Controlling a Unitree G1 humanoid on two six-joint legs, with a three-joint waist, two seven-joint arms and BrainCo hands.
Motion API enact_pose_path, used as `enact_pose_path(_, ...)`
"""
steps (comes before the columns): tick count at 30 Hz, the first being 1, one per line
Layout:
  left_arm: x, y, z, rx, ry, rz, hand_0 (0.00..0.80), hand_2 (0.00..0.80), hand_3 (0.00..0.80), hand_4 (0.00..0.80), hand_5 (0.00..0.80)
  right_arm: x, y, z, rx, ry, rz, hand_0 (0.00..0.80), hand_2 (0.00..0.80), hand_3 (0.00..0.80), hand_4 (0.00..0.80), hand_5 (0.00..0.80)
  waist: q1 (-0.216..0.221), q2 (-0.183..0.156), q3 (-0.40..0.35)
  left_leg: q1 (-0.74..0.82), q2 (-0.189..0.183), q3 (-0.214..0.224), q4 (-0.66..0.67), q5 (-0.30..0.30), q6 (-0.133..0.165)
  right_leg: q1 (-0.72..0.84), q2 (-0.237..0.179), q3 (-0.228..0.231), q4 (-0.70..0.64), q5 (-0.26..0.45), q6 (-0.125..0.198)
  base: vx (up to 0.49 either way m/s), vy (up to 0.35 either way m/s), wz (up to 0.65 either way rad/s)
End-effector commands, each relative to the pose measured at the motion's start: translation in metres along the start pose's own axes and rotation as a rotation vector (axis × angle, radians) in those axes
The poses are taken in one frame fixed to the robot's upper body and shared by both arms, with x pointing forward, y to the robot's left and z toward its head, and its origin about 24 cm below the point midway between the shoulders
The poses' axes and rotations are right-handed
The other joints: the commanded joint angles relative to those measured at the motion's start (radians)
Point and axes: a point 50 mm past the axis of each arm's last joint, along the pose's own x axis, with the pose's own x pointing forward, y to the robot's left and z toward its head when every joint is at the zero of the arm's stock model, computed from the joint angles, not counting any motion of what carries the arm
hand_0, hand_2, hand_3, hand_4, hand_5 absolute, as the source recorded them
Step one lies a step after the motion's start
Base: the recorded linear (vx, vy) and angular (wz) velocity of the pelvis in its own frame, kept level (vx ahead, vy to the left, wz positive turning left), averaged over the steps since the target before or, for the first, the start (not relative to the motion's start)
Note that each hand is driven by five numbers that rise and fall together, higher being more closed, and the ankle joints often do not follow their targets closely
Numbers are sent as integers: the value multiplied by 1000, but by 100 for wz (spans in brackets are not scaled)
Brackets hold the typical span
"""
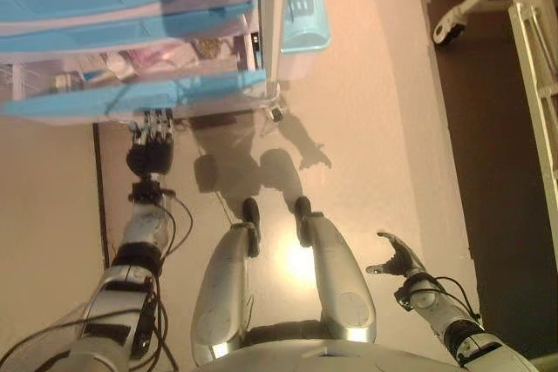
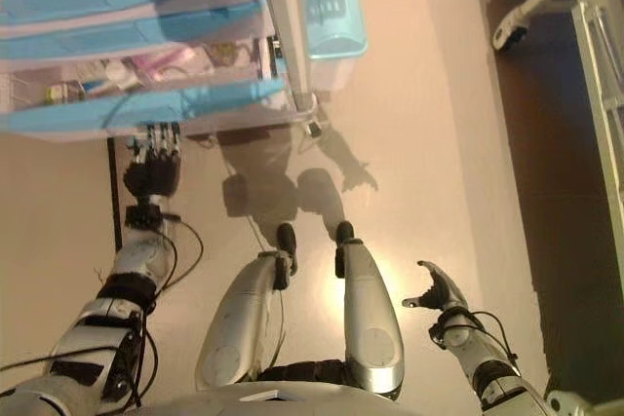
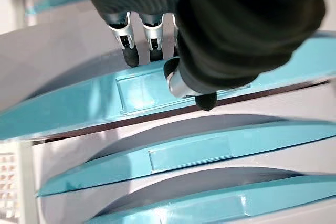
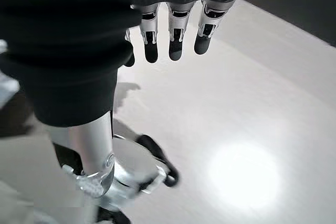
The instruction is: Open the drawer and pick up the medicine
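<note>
Reaching under the pulled-out drawer [image 1: 131, 93], the left hand [image 1: 150, 150] has its fingertips [image 3: 129, 56] at the lower edge of the blue front; thumb above. Contents are too jumbled to identify. The right hand [image 1: 397, 259] hangs empty, fingers straight

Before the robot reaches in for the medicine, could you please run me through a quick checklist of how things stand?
1. Drawer pulled out: ok. The third drawer juts out beyond the blue fronts above it, and its inside shows.
2. Left hand at the drawer: ok. Its fingertips rest at the blue front; whether they grip it, cannot tell.
3. Medicine located: cannot tell. Small items lie in the drawer, but none can be identified.
4. Right hand free: ok. It hangs open over the floor, holding nothing.
5. Medicine picked up: not ok. Neither hand holds it.
</note>
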Motion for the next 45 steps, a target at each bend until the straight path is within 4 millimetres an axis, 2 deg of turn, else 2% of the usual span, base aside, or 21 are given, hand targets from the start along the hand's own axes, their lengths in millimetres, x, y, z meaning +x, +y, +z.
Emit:
enact_pose_path(1, 17, -76, 3, -82, -48, -730, 800, 800, 800, 800, 800, -24, 11, -39, -64, 126, 47, 0, 0, 0, 0, 0, 70, 73, -207, 5, -35, -37, 28, -85, 14, 70, -10, -68, -80, 7, -6, -8, -192, 20)
enact_pose_path(2, 8, -67, 1, -87, -36, -690, 800, 800, 800, 800, 800, -24, 12, -38, -67, 124, 48, 0, 0, 0, 0, 0, 75, 74, -213, 12, -31, -43, 14, -74, 10, 83, -10, -77, -95, 13, -7, -2, -209, 20)
enact_pose_path(3, -17, -42, -4, -130, -19, -590, 800, 800, 800, 800, 800, -23, 11, -37, -65, 126, 47, 0, 0, 0, 0, 0, 90, 74, -222, 32, -26, -57, -5, -67, 2, 114, -12, -97, -117, 11, -8, -4, -206, 29)
enact_pose_path(4, -37, -25, -9, -129, 9, -501, 800, 800, 800, 800, 800, -22, 10, -36, -64, 124, 47, 0, 0, 0, 0, 0, 101, 75, -226, 52, -21, -66, -20, -64, -6, 143, -12, -112, -133, 4, -9, 0, -216, 38)
enact_pose_path(5, -51, -14, -11, -134, 30, -445, 800, 800, 800, 800, 800, -21, 9, -35, -66, 121, 49, 0, 0, 0, 0, 0, 108, 75, -231, 65, -16, -72, -38, -56, -11, 159, -11, -121, -147, 4, -11, -14, -189, 39)
enact_pose_path(8, -109, 19, -15, -171, 93, -253, 800, 800, 800, 800, 800, -19, 1, -37, -60, 125, 44, 0, 0, 0, 0, 0, 136, 76, -250, 107, -1, -89, -99, -19, -33, 224, -11, -162, -208, 14, -17, -27, -156, 39)
enact_pose_path(12, -162, 43, -17, -148, 202, -1, 800, 800, 800, 800, 800, -17, -9, -42, -38, 139, 28, 0, 0, 0, 0, 0, 158, 76, -274, 143, 9, -101, -155, 9, -53, 282, -9, -196, -267, 19, -22, -19, -113, 47)
enact_pose_path(17, -200, 60, -18, -98, 296, 293, 800, 800, 800, 800, 800, -15, -17, -45, 18, 158, -4, 0, 0, 0, 0, 0, 178, 78, -310, 173, 6, -115, -209, 31, -68, 325, -7, -227, -329, 26, -23, -17, -60, 39)
enact_pose_path(21, -220, 68, -18, -64, 352, 464, 800, 800, 800, 800, 800, -15, -21, -46, 67, 170, -24, 0, 0, 0, 0, 0, 191, 80, -328, 182, -5, -127, -218, 33, -73, 347, -8, -242, -358, 31, -23, -7, -16, 28)
enact_pose_path(25, -232, 71, -17, -28, 394, 548, 800, 800, 800, 800, 800, -16, -21, -48, 104, 170, -27, 0, 0, 0, 0, 0, 196, 83, -346, 197, -16, -139, -228, 30, -67, 359, -7, -249, -370, 31, -26, 9, 14, 7)
enact_pose_path(27, -233, 73, -15, 33, 417, 591, 0, 0, 0, 0, 0, -17, -23, -47, 134, 148, -47, 0, 0, 0, 0, 0, 194, 84, -354, 206, -21, -143, -232, 27, -61, 363, -7, -246, -370, 32, -27, 37, 30, 7)
enact_pose_path(29, -232, 77, -10, 136, 418, 667, 0, 0, 0, 0, 0, -16, -26, -44, 175, 120, -84, 0, 0, 0, 0, 0, 191, 85, -360, 213, -23, -145, -232, 24, -57, 365, -8, -241, -368, 33, -26, 47, 46, 9)
enact_pose_path(33, -234, 87, 10, 463, 427, 906, 0, 0, 0, 0, 0, -10, -43, -20, 245, -22, -230, 0, 0, 0, 0, 0, 172, 84, -377, 230, -30, -146, -236, 14, -42, 369, -7, -223, -367, 32, -27, 43, 52, 3)
enact_pose_path(37, -245, 87, 38, 923, 419, 1180, 0, 0, 0, 0, 0, -8, -81, 27, 141, -281, -436, 0, 0, 0, 0, 0, 147, 78, -395, 248, -30, -135, -251, 5, -29, 370, -1, -200, -375, 33, -24, 29, 46, -5)
enact_pose_path(38, -245, 86, 42, 999, 434, 1190, 0, 0, 0, 0, 0, -9, -86, 35, 122, -323, -467, 0, 0, 0, 0, 0, 144, 77, -394, 254, -29, -132, -252, 1, -29, 372, -1, -196, -374, 30, -23, 5, 32, -11)
enact_pose_path(41, -247, 84, 48, 1224, 503, 1242, 0, 0, 0, 0, 0, -20, -113, 75, 30, -546, -589, 0, 0, 0, 0, 0, 127, 77, -403, 260, -26, -123, -273, 5, -24, 366, 3, -184, -385, 37, -16, -8, 46, -11)
enact_pose_path(43, -252, 83, 46, 1380, 628, 1231, 0, 0, 0, 0, 0, -32, -125, 103, -71, -737, -651, 0, 0, 0, 0, 0, 122, 77, -409, 268, -25, -115, -288, 6, -22, 365, 6, -176, -395, 43, -9, -21, 53, -17)
enact_pose_path(45, -257, 84, 43, 1475, 729, 1208, 0, 0, 0, 0, 0, -40, -133, 122, -117, -858, -658, 0, 0, 0, 0, 0, 120, 78, -413, 273, -23, -111, -302, 10, -21, 365, 8, -171, -404, 48, -5, -17, 51, -14)
